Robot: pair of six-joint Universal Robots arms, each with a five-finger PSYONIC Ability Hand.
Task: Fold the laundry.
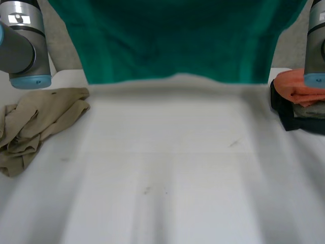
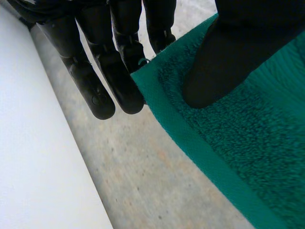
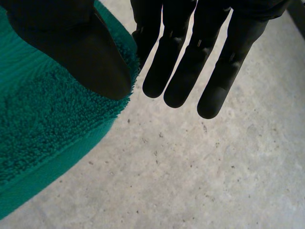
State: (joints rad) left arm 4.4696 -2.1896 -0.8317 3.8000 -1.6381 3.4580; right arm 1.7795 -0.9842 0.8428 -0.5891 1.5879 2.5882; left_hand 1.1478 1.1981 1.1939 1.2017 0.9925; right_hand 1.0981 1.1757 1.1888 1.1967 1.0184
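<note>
Two towel [image 1: 167, 40] corners, pinched between thumbs [image 2: 224, 62] and fingers [image 2: 119, 81]

Left hand [image 2: 107, 78], right hand [image 3: 78, 50], each pinched on towel [image 1: 172, 40] corner

The head camera sits between and behind the left arm [image 1: 23, 46] and right arm [image 1: 316, 46], looking down over the white tabletop [image 1: 162, 173] from well back, with the green towel [image 1: 177, 40] across the far side. Each wrist camera looks along its own palm from very close, past the left hand [image 2: 224, 62] or right hand [image 3: 81, 52], down to the concrete floor [image 2: 157, 181]. All three views share the towel, each wrist view taking one corner; the left wrist view also catches the tabletop's edge
</note>
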